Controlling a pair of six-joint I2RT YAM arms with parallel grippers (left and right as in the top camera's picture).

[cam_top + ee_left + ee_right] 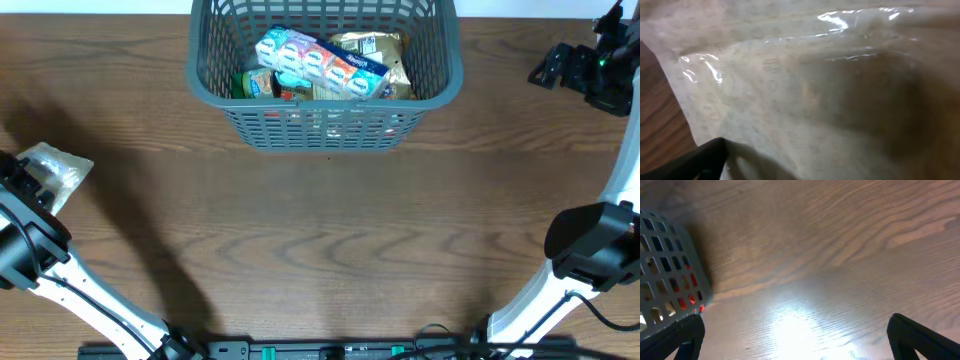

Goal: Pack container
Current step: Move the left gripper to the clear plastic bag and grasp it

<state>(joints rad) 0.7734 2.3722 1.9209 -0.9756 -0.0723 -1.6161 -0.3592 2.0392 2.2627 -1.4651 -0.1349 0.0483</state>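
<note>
Bag (815, 100) fills left wrist view, left claw's (22, 178) grip unclear; right claw (797, 342) gapes empty.

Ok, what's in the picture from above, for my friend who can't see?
A grey-blue basket of packets sits at the top of a wooden table. The left gripper is at a clear bag; the right gripper is empty.

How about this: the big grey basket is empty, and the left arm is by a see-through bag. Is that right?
Not quite. The basket isn't empty: the overhead view shows several packets in it, like a blue-and-white pack. The left arm is indeed by the see-through bag.
</note>
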